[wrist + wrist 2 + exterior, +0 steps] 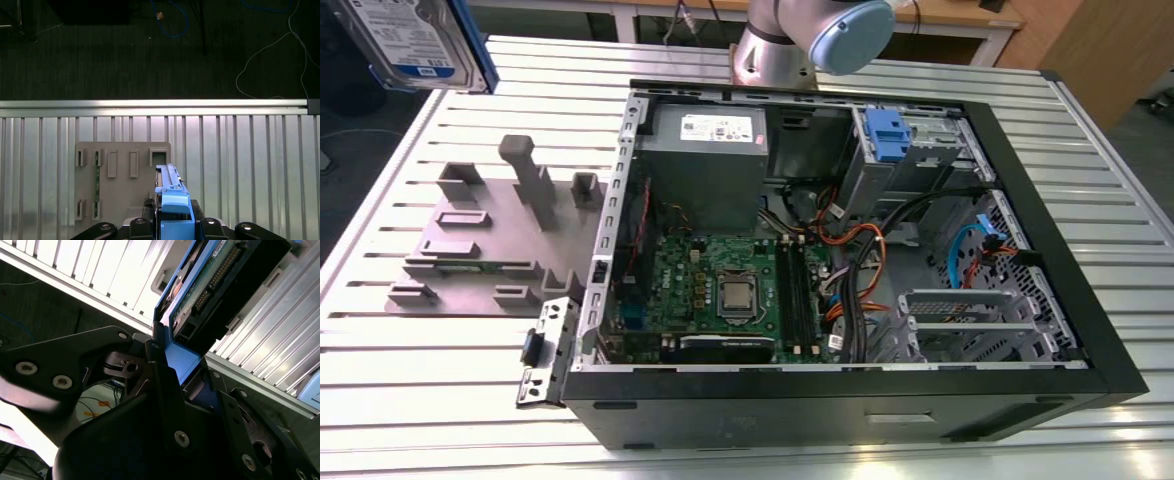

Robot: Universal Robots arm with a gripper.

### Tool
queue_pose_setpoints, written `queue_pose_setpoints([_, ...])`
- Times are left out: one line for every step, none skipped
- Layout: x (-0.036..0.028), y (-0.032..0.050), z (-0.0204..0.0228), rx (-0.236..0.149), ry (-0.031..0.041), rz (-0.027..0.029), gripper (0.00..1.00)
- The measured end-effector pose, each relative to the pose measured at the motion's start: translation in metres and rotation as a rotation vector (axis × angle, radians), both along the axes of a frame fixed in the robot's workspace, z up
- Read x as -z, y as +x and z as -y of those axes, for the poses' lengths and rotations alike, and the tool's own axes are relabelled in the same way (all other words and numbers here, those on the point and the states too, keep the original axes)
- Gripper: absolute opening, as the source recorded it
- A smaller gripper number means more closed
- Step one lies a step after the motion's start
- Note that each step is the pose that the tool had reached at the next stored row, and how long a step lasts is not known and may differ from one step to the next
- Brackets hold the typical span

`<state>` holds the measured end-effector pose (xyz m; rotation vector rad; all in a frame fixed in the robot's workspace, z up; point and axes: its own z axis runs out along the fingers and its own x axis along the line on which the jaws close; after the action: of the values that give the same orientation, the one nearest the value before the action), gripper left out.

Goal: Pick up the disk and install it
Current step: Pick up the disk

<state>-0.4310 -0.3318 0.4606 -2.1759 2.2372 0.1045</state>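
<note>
Contact is shown in both wrist views: the disk (220, 285) is pinched by the gripper (187, 367), whose black jaws are pressed against the blue carrier bracket (186, 357) from both sides. In the first wrist view the disk (167, 182) is seen edge-on, standing out of the gripper (172, 222), with the bracket's blue tab nearest the jaws.

In the exterior view the disk (414, 40) is held in the air over the far corner of the slatted metal table (440, 350), on the exterior view's left. Its white-and-blue label is turned toward the camera, and the blue bracket runs down one edge.

The open computer case (1081, 290) is laid on its side on the table, well apart from the disk, toward the exterior view's right. Inside it, a grey power supply (700, 150) is set at the far side and a green motherboard (720, 290) nearer. A second blue-tabbed drive (887, 135) is seated in a bay at the far right. A grey fixture plate (467, 245) with upright posts is laid on the table just left of the case.
</note>
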Motion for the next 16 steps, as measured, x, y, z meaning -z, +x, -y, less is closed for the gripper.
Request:
queue_pose_setpoints([-0.0003, 0.0, 0.0, 0.0, 0.0, 0.0, 0.36])
queue_pose_setpoints([-0.0006, 0.0, 0.0, 0.0, 0.0, 0.0, 0.36])
queue_pose_setpoints([-0.001, 0.0, 0.0, 0.0, 0.0, 0.0, 0.36])
queue_pose_setpoints([-0.0013, 0.0, 0.0, 0.0, 0.0, 0.0001, 0.36])
queue_pose_setpoints([-0.0017, 0.0, 0.0, 0.0, 0.0, 0.0, 0.36])
queue_pose_setpoints([-0.002, 0.0, 0.0, 0.0, 0.0, 0.0001, 0.36])
queue_pose_setpoints([-0.0023, 0.0, 0.0, 0.0, 0.0, 0.0001, 0.36])
queue_pose_setpoints([-0.0027, 0.0, 0.0, 0.0, 0.0, 0.0, 0.36])
queue_pose_setpoints([-0.003, 0.0, 0.0, 0.0, 0.0, 0.0, 0.36])
queue_pose_setpoints([-0.0033, 0.0, 0.0, 0.0, 0.0, 0.0, 0.36])
queue_pose_setpoints([-0.0037, 0.0, 0.0, 0.0, 0.0, 0.0, 0.36])
queue_pose_setpoints([-0.004, 0.0, 0.0, 0.0, 0.0, 0.0001, 0.36])
queue_pose_setpoints([-0.0043, 0.0, 0.0, 0.0, 0.0, 0.0, 0.36])
queue_pose_setpoints([-0.0046, 0.0, 0.0, 0.0, 0.0, 0.0001, 0.36])
queue_pose_setpoints([-0.005, 0.0, 0.0, 0.0, 0.0, 0.0, 0.36])
queue_pose_setpoints([-0.0054, 0.0, 0.0, 0.0, -0.0001, 0.0, 0.36])
